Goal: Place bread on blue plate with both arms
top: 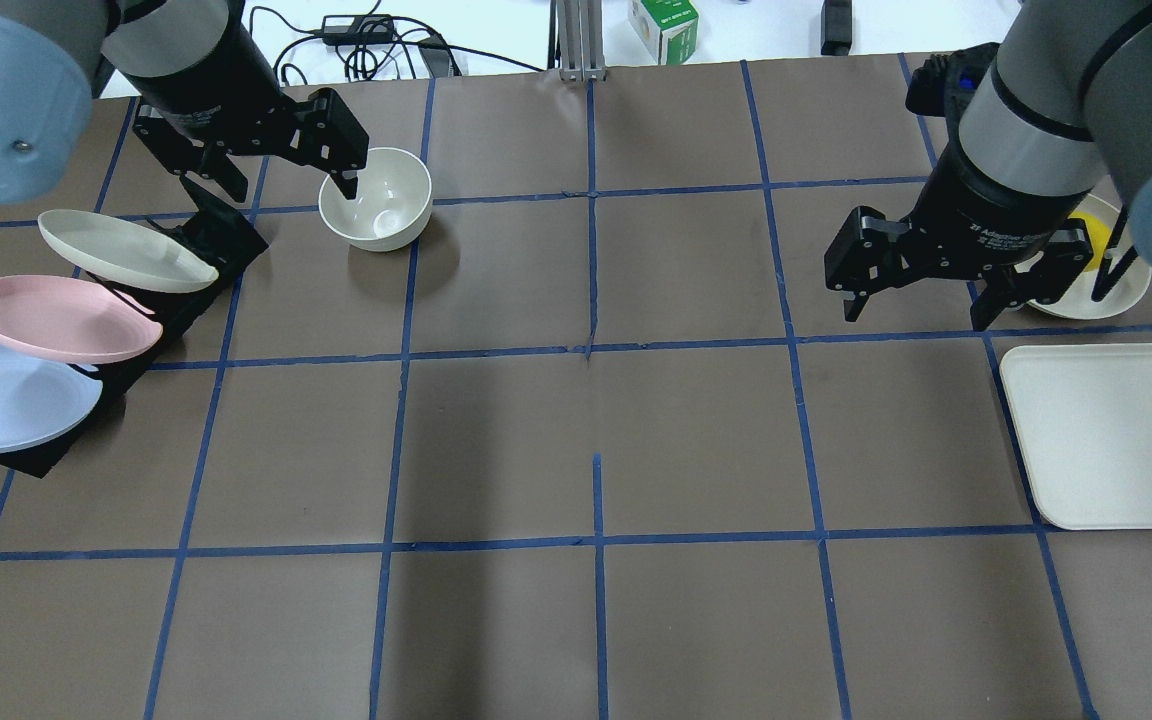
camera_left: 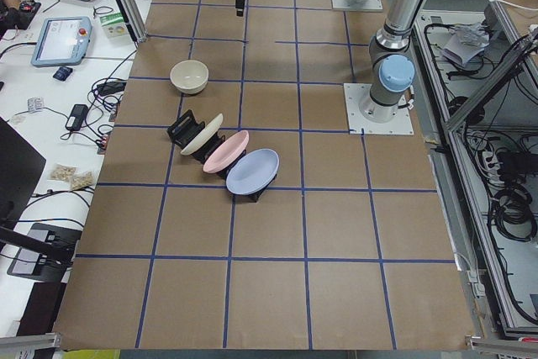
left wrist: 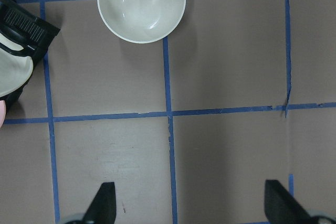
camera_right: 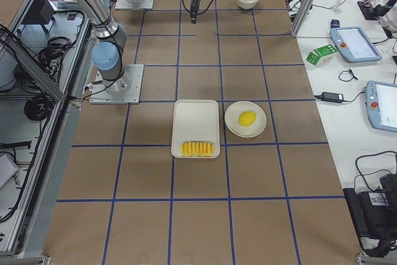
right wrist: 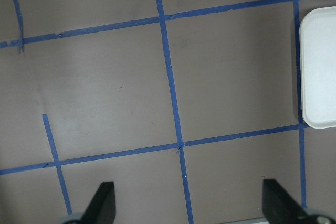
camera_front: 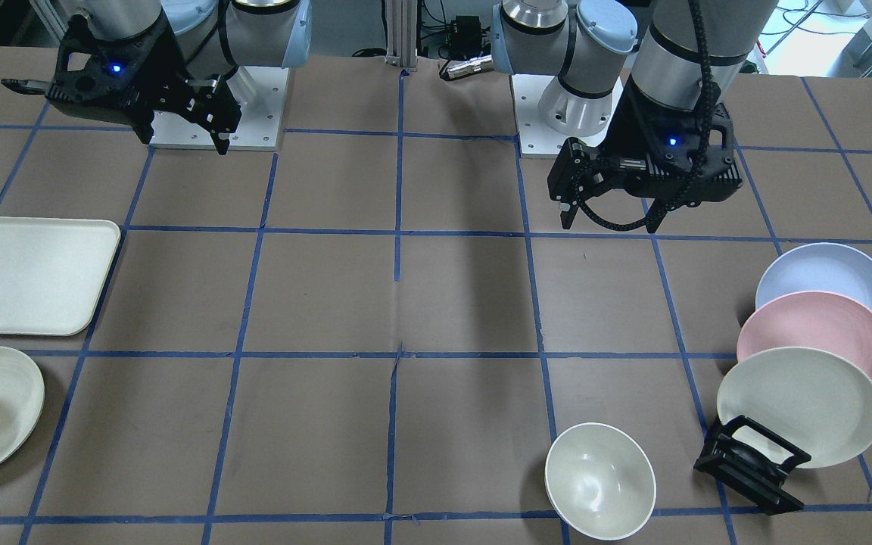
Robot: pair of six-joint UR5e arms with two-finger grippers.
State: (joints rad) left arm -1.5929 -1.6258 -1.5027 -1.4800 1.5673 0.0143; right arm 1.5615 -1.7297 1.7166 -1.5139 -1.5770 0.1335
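The bread (camera_right: 197,148) lies on the tray (camera_right: 195,116); the blue plate (camera_front: 822,272) leans in the rack (camera_front: 754,469). Left fingers (left wrist: 102,205) and right fingers (right wrist: 102,205) are spread, empty

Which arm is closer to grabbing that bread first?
The right. The bread lies on the tray on the robot's right side, near the right hand; the left hand hangs far off, by the white bowl.

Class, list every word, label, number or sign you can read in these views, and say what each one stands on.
"2F Adaptive Gripper": white print on the black body of the right gripper, overhead view; first and last characters unsure.
Left gripper: white print on its body, too small to read.
Green carton beyond the table's far edge: label too blurred to read.
Handheld screens on the side bench: unreadable.
No other text shows.
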